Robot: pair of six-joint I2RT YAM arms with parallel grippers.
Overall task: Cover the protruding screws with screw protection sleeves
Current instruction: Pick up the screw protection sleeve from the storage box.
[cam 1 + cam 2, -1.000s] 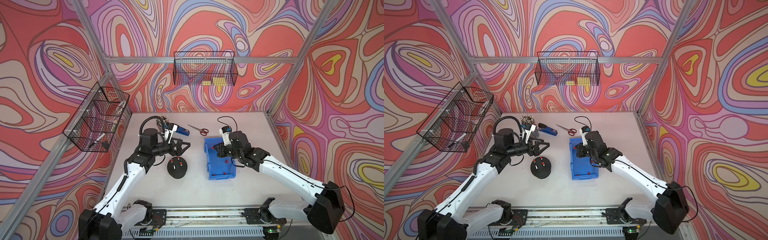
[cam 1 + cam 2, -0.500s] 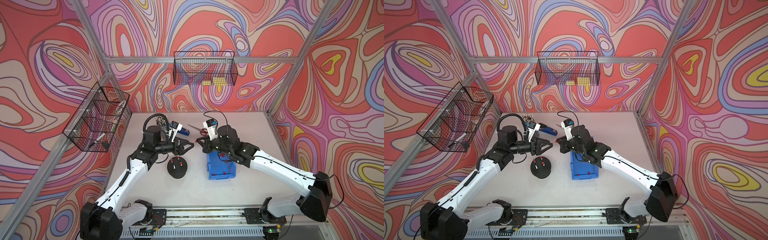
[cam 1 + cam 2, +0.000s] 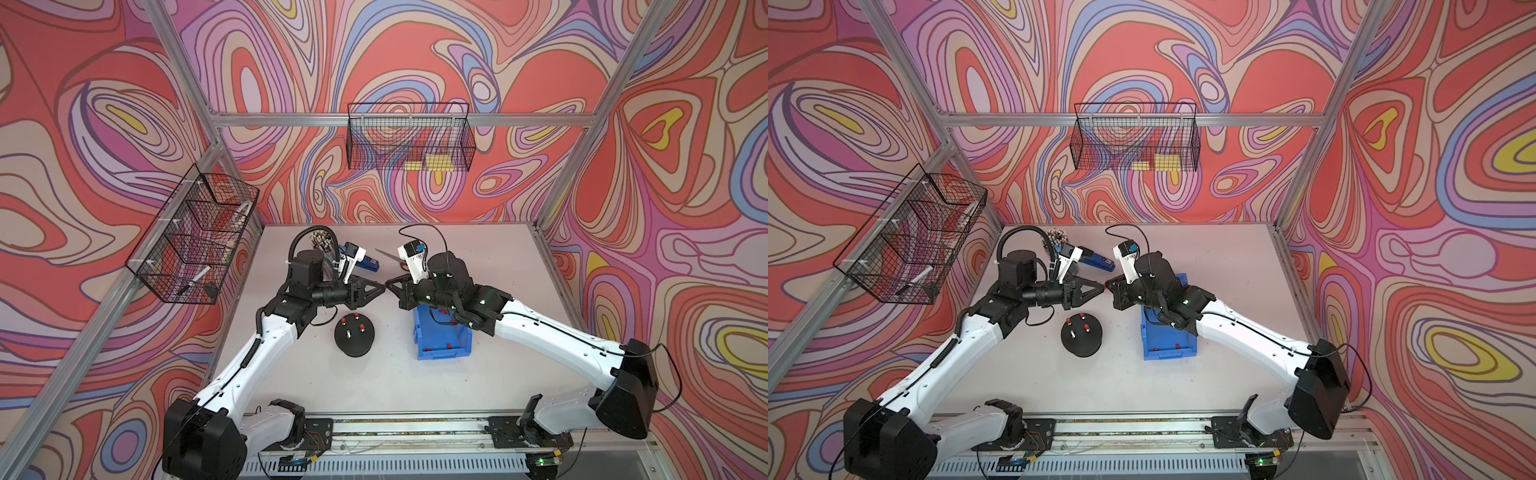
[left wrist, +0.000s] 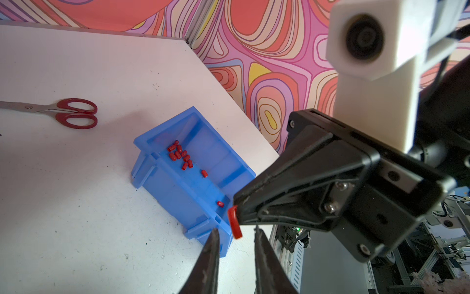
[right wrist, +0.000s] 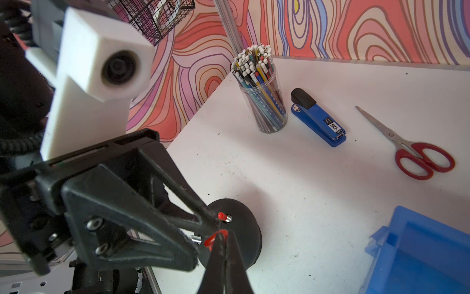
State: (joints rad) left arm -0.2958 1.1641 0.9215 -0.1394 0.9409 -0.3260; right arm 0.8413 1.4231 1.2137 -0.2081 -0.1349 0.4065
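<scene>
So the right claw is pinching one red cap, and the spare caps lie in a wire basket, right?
Not quite. The right gripper does pinch one red sleeve, but the spare sleeves lie in the blue bin, as the left wrist view shows.

Smooth red plastic sleeve point(image 4: 234, 224), metal screws point(image 5: 195, 238)

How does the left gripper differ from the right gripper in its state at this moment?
The right gripper is shut on a red sleeve; the left gripper is open and holds nothing. The right gripper's fingers press together, while the left gripper's fingers stand apart, with that sleeve's free end between them. Both are black with tapered fingers and meet tip to tip above the table.
</scene>
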